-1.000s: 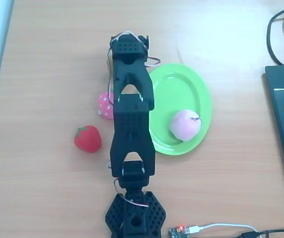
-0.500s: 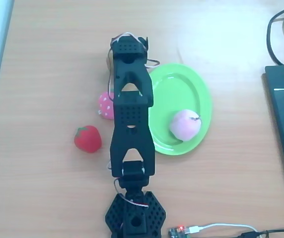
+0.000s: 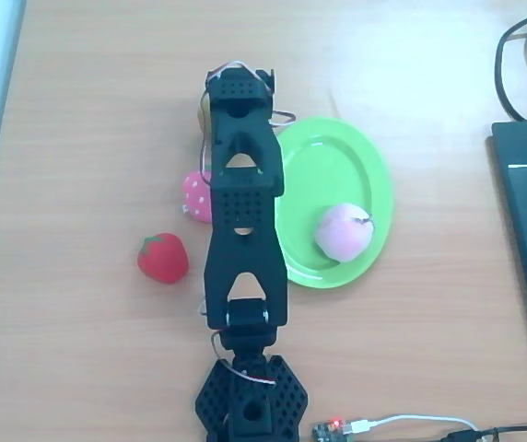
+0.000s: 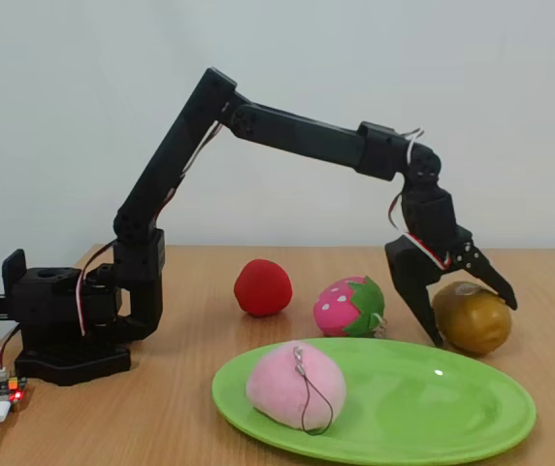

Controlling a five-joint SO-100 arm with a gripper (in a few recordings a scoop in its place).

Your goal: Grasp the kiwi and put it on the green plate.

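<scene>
**Inspector:** Start with the biggest items. What has changed in the last second?

**Onlooker:** Very little. The arm [image 4: 287, 131] has lowered the gripper slightly toward the table [image 3: 88, 110]; in the overhead view its fingers have shifted a touch toward the near end. The plate [image 4: 433, 403] has not moved, and the peach [image 4: 295, 385] sits on it as before.

**Inspector:** The gripper?

**Onlooker:** The gripper [image 4: 464, 311] is spread, one finger down on the near-left of the kiwi [image 4: 472, 318], the other angled over its top right. I judge it is not pinching yet.

**Inspector:** And the kiwi's place?

**Onlooker:** On the table just behind the plate's right end, right of the pink strawberry [image 4: 348, 306]; the red one [image 4: 263, 287] lies farther left. Unmoved.

**Inspector:** Meaning?

**Onlooker:** The approach looks finished. Closing, lifting and carrying to the plate remain.
</scene>
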